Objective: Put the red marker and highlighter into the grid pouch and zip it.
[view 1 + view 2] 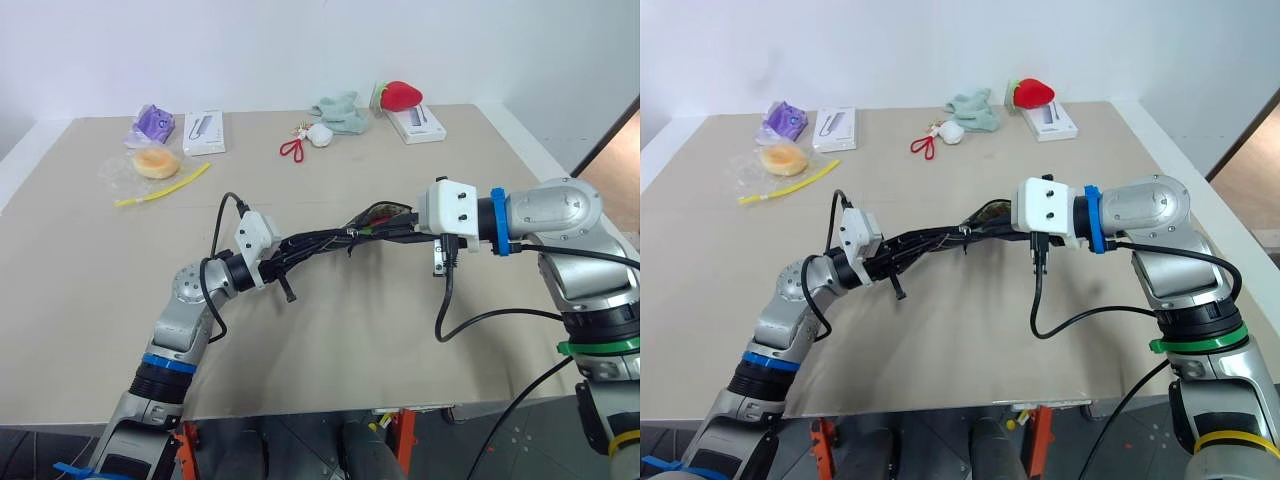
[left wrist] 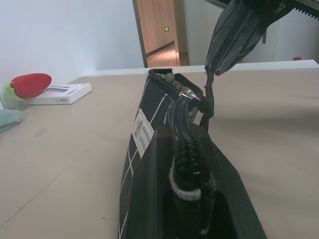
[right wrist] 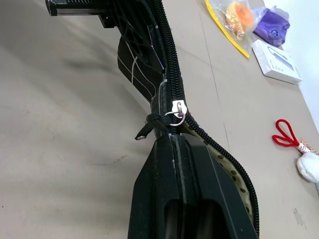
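Pouch (image 1: pixel 330 240) held off the table (image 1: pixel 90 300) between both arms, stretched roughly level, zipper edge up. Left gripper (image 1: pixel 290 250) clenched on the pouch's near end, black fingers clamped over the closed stretch of zipper (image 2: pixel 187 164); white label (image 2: pixel 143 130) and grid lines visible on the pouch's side. Right gripper (image 1: pixel 405 228) closed at the far, still-open end, fingertips pinched together right at the metal slider (image 3: pixel 177 112) and its dangling black pull (image 3: pixel 149 127). Whether the pull is actually gripped: cannot tell. Beyond the slider, mouth gaping, dotted lining (image 3: pixel 234 179) showing. A hint of red and green inside the opening (image 1: pixel 385 215) in the head views, too small to identify as marker or highlighter.

At the table's far edge, well apart from the pouch: red plush (image 1: pixel 400 95) on a white box (image 1: pixel 420 125), pale green cloth (image 1: pixel 340 112), red loop (image 1: pixel 292 148) beside a small white item (image 1: pixel 320 135), another white box (image 1: pixel 204 131), purple packet (image 1: pixel 153 122), bagged round bun (image 1: pixel 156 162), yellow strip (image 1: pixel 165 186).
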`<state>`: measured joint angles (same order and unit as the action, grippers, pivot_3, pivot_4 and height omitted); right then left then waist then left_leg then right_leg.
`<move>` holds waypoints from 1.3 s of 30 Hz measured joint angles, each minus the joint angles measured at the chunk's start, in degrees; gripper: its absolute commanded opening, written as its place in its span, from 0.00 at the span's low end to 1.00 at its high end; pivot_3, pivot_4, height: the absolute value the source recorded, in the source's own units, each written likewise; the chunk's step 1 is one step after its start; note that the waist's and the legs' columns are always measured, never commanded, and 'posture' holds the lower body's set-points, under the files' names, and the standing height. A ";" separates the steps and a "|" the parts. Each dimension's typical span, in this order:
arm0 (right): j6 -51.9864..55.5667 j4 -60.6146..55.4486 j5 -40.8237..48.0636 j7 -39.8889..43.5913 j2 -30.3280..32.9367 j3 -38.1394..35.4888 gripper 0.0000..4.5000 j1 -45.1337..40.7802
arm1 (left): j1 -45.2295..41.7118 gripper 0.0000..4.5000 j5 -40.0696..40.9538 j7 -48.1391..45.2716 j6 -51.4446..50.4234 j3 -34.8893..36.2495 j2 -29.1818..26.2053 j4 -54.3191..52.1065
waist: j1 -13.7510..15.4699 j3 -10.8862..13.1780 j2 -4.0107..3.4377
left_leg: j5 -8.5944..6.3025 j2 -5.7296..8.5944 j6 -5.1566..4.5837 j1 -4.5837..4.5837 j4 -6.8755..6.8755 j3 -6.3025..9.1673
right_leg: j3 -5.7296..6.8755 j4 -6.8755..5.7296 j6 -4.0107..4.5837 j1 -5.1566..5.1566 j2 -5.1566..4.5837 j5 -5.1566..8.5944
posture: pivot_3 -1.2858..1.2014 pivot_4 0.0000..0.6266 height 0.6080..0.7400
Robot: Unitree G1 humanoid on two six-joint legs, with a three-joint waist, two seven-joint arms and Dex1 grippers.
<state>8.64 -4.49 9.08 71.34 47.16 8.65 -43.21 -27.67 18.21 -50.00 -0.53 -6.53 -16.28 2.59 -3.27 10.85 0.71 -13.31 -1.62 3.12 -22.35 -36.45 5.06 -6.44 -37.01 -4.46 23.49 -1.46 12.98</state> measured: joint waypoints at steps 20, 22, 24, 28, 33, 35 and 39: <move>-2.30 2.61 -2.23 -0.12 -0.19 0.76 0.01 -0.03 | 0.00 0.00 -0.03 -0.18 0.00 -0.01 -0.01 -0.17 | 0.00 0.00 0.00 | 0.00 0.00 0.00 0.00 0.00 0.00 | 0.00 0.00 0.00 0.00 0.00 0.00 | 0.52 0.24 1.00; -2.46 2.63 -2.35 -0.12 -0.19 0.76 0.01 -0.03 | 0.00 0.00 -0.03 -0.28 0.00 -0.02 -0.02 -0.17 | 0.00 0.00 0.00 | 0.00 0.00 0.00 0.00 0.00 0.00 | 0.00 0.00 0.00 0.00 0.00 0.00 | 0.52 0.24 1.00; -2.50 2.82 -2.40 -0.12 -0.19 0.76 0.01 -0.04 | 0.00 0.00 -0.03 -0.36 0.00 -0.02 -0.02 -0.16 | 0.00 0.00 0.00 | 0.00 0.00 0.00 0.00 0.00 0.00 | 0.00 0.00 0.00 0.00 0.00 0.00 | 0.52 0.24 1.00; -2.06 3.90 -2.02 -0.19 -0.04 0.41 0.01 -0.17 | 0.00 0.00 -0.03 -0.42 0.01 -0.02 -0.02 -0.16 | 0.00 0.00 0.00 | 0.00 0.00 0.00 0.00 0.00 0.00 | 0.00 0.00 0.00 0.00 0.00 0.00 | 0.52 0.24 1.00; -3.03 9.97 -2.73 -1.52 3.84 -2.21 0.01 -0.53 | -0.01 0.00 -0.03 -0.46 0.01 -0.21 -0.01 -0.17 | 0.24 0.00 0.00 | 0.00 0.01 0.00 0.00 0.00 -0.01 | 0.00 0.01 0.02 -0.01 -0.02 -0.01 | 0.52 0.24 1.00; -6.16 16.38 -4.81 -2.92 6.72 -3.75 0.01 -0.53 | -0.06 0.00 -0.03 -0.48 0.01 -0.41 -0.01 -0.29 | 0.48 0.00 0.00 | 0.00 0.01 -0.01 0.00 0.01 -0.02 | 0.00 0.01 0.03 0.00 -0.01 0.01 | 0.52 0.24 1.00; -10.84 26.25 -7.06 -4.23 10.27 -4.99 0.01 -0.63 | -0.08 0.00 -0.01 -0.52 0.02 -0.48 -0.19 -0.32 | 0.50 0.00 0.00 | -0.01 0.03 -0.01 0.00 0.02 -0.05 | -0.01 0.02 0.03 0.00 -0.03 0.01 | 0.52 0.24 1.00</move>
<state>-2.20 21.76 2.02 67.11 57.43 3.67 -43.84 -27.75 18.21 -50.52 -0.50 -7.01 -16.47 2.26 -2.77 10.85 0.72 -13.31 -1.59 3.12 -22.35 -36.43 5.01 -6.45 -37.00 -4.43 23.49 -1.49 12.99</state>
